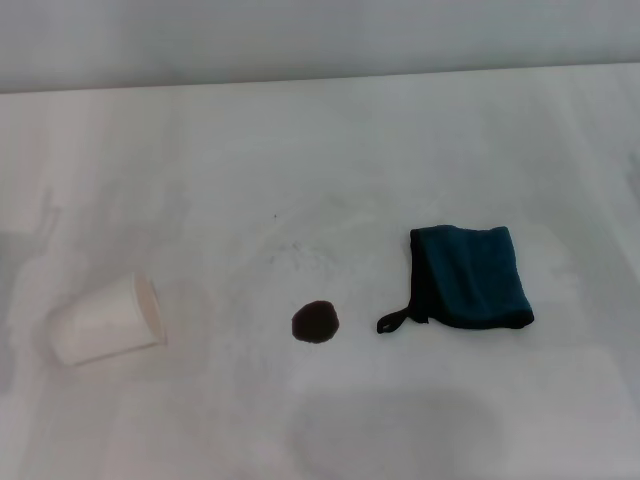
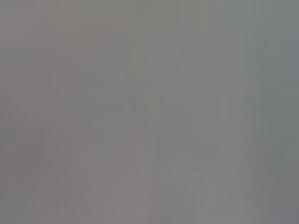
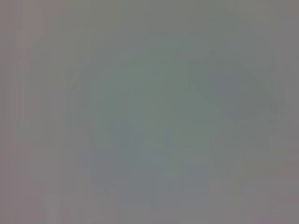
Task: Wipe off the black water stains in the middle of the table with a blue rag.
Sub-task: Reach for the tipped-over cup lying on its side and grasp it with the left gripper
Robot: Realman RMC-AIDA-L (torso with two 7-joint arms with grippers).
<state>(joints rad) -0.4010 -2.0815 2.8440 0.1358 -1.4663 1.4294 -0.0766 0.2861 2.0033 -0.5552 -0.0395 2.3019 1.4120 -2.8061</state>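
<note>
White table (image 1: 330, 140), teal-blue rag (image 1: 472, 276) edged black, brown-black stain (image 1: 315, 322), white paper cup (image 1: 105, 320)

on the table (image 1: 330, 140): one blue rag (image 1: 470, 277), one black water stain (image 1: 315, 322), one white paper cup (image 1: 106, 320) on its side.

You find no text, label, brand, number or sign to read anywhere here. The blue rag (image 1: 470, 276) shows plain cloth with black edging, the white paper cup (image 1: 106, 320) lying on its side has no print you can make out, and the counter (image 1: 320, 150) is bare of markings. Both wrist views give you only featureless grey.
</note>
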